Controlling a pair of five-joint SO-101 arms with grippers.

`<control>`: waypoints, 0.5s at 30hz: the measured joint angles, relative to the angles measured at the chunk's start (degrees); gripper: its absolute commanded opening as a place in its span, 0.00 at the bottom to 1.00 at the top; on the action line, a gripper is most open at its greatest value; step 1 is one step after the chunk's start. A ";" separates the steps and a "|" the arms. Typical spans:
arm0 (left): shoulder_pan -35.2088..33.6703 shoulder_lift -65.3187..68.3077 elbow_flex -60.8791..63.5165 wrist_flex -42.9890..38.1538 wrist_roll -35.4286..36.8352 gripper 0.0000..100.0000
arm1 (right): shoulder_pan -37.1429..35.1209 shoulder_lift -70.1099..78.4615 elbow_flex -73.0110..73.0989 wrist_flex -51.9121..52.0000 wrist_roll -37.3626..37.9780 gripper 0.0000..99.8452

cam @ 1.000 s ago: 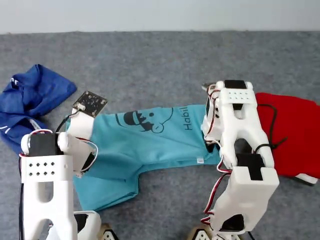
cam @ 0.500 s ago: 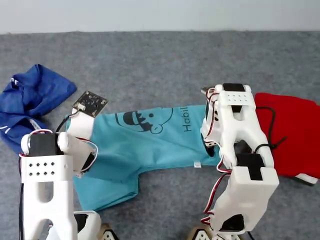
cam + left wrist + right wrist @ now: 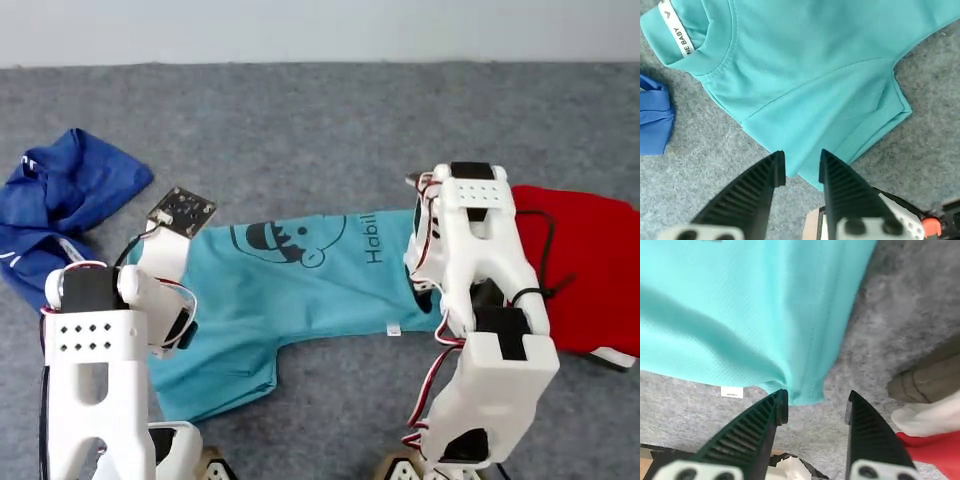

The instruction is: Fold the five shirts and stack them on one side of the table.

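Jaws on both arms are hanging spread, empty. The left gripper (image 3: pixel 801 155) is hovering over a sleeve of the teal shirt (image 3: pixel 300 285) lying mid-table, the right gripper (image 3: pixel 817 394) over its hem by the red shirt (image 3: pixel 590 270). Probably just finished a fold; next, both must pinch cloth.

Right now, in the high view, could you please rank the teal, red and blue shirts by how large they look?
1. teal shirt, lying flat.
2. red shirt and blue shirt: about alike; the right arm covers part of the red, the blue is bunched.
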 measured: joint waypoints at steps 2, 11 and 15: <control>0.00 0.00 0.00 -0.18 0.00 0.12 | 0.53 0.00 -1.23 0.00 0.00 0.20; 0.00 0.00 0.00 -6.59 3.43 0.13 | 0.62 0.00 -4.84 -7.30 0.00 0.20; 0.00 0.00 0.00 -6.77 4.13 0.13 | -2.02 0.09 -4.84 -10.37 -0.88 0.20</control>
